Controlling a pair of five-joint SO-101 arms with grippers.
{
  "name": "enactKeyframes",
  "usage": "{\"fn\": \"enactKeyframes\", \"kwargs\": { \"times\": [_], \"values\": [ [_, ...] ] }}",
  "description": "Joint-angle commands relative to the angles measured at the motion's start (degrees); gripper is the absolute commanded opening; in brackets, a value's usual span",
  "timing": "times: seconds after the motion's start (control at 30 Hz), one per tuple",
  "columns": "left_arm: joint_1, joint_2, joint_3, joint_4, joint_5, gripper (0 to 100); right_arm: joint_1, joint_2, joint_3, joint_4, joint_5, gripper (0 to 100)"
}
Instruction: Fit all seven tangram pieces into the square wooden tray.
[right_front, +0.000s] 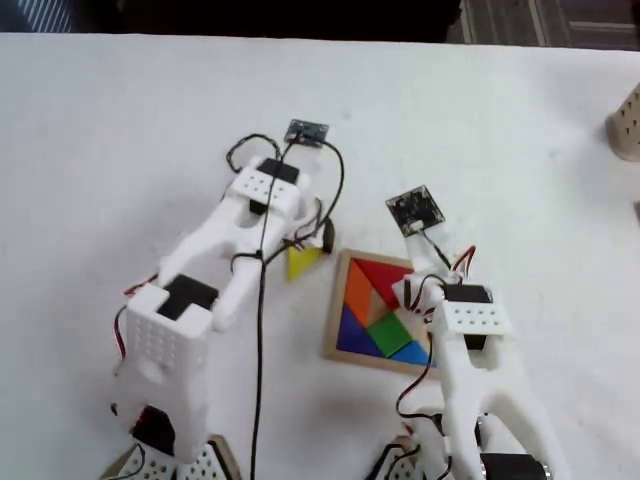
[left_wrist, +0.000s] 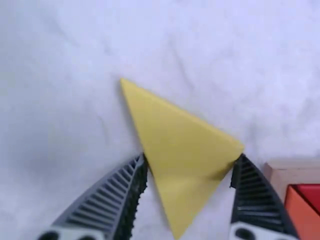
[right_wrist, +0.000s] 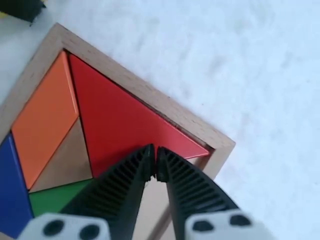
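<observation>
A yellow triangle (left_wrist: 180, 160) lies on the white table just left of the square wooden tray (right_front: 330, 325), and my left gripper (left_wrist: 190, 167) is shut on it, a fingertip pressed to each side. In the high view the yellow triangle (right_front: 302, 259) sits under the left gripper (right_front: 310, 245). The tray (right_wrist: 150, 90) holds a red triangle (right_wrist: 120, 125), an orange piece (right_wrist: 45, 120), a green piece (right_wrist: 55, 200) and a blue piece (right_wrist: 10, 190), with a bare wooden gap (right_wrist: 65, 165) between them. My right gripper (right_wrist: 154, 157) is shut and empty, its tips over the red triangle.
Two small circuit boards (right_front: 306, 131) (right_front: 415, 208) with black cables are mounted on the arms. A perforated wooden object (right_front: 625, 125) stands at the right edge. The tray's corner (left_wrist: 290, 172) is close beside the left gripper's right finger.
</observation>
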Motion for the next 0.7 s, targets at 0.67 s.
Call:
{"fn": "enactKeyframes", "kwargs": {
  "times": [0.67],
  "values": [
    [-1.3, -0.9, -3.2, 0.4, 3.1, 27, 0.3, -1.9, -0.4, -0.2, 0.6, 2.1]
  ]
}}
